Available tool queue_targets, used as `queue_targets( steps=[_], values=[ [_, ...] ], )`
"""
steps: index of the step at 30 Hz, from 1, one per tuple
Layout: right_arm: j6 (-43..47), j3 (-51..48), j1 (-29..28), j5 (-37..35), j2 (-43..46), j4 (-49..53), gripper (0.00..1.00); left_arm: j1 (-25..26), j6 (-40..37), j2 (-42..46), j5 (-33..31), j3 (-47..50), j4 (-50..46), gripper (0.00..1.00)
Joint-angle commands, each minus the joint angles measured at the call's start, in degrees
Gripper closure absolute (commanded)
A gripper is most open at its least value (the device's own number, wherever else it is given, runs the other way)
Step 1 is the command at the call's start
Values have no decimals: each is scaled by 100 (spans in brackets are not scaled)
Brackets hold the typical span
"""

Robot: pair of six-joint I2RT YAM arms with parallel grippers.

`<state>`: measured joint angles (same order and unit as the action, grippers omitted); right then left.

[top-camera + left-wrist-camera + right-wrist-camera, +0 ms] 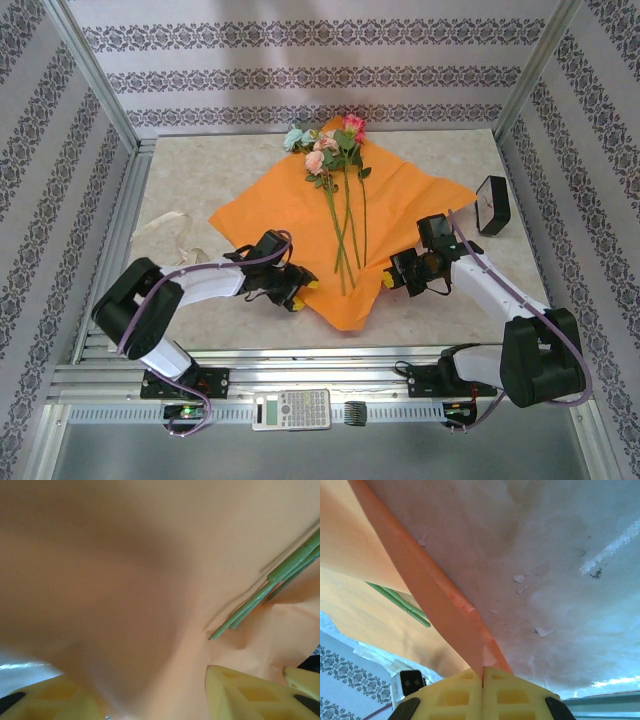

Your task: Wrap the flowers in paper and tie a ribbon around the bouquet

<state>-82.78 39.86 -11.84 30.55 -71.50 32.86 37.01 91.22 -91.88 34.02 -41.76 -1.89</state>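
Orange paper (445, 610) shows pinched between right fingers (455, 697) at wrist close-up; left fingers (245, 695) apart near stems (290, 562).

Between the right fingers (455, 695), which are showing matt yellow plastic, the paper (437, 610) is looking thin, matt and creased. Beyond them the table (560, 555) is gleaming faintly, pale and mottled; the flowers (400, 603) are showing smooth plastic stems.

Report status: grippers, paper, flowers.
Right gripper shut on paper edge. Left gripper open over it. Flowers lie on it, unwrapped. Ribbon lies aside, untouched.
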Motion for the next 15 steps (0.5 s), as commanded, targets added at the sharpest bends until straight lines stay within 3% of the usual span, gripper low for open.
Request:
queue_targets(
  steps=[1,6,7,10,13,15],
  values=[
    [-74,-84,43,81,23,33,100,130,757,-165,-140,-145,740,57],
    [125,-90,89,65,22,66,100,131,768,154,-594,-170,334,95],
    [221,-77,109,57,10,69,100,126,759,217,-666,-196,250,100],
    [1035,174,152,-59,-134,234,98,106,792,340,-840,-220,118,100],
    [2399,758,164,-604,-291,872,68,37,939,351,-878,-175,313,100],
    [3311,1072,162,-882,-286,1029,55,-17,976,356,-916,-199,364,100]
  ],
)
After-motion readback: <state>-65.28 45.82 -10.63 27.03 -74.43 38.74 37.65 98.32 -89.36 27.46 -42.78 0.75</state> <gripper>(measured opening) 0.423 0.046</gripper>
